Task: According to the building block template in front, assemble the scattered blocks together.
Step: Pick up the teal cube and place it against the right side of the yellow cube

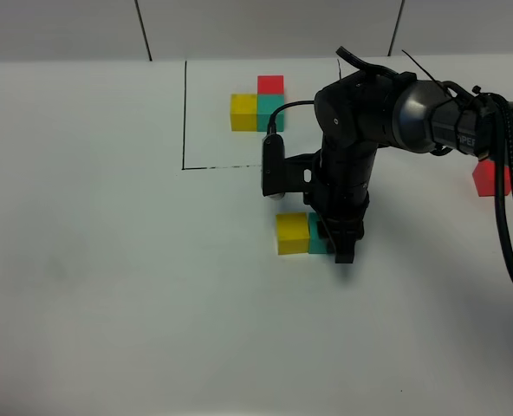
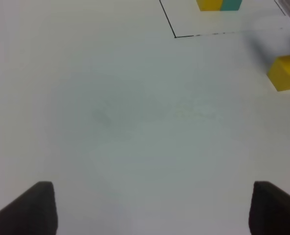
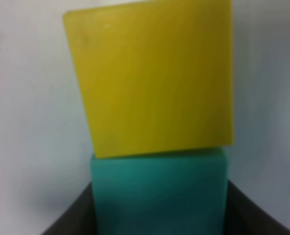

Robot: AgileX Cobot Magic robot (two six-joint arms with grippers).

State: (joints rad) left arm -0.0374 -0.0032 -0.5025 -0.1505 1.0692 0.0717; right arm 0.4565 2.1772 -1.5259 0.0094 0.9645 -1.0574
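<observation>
Scattered blocks point(image 1: 296, 236): the yellow cube point(image 1: 289, 232) and teal cube point(image 1: 317, 240) touch at centre, with the right gripper point(image 1: 344, 251) closed around the teal cube. The left gripper point(image 2: 152, 208) gapes empty at left. The red cube point(image 1: 489, 179) lies farther right, nearer the right gripper. The template point(image 1: 258, 107) sits far.

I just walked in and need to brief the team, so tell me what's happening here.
The right gripper is closed on the teal block, holding it flush against the yellow block on the table, just outside the black outline of the template. That matches the template's yellow-teal pair. The red block lies off to the right, not yet added. The left gripper hangs open over the table, holding nothing.
</observation>
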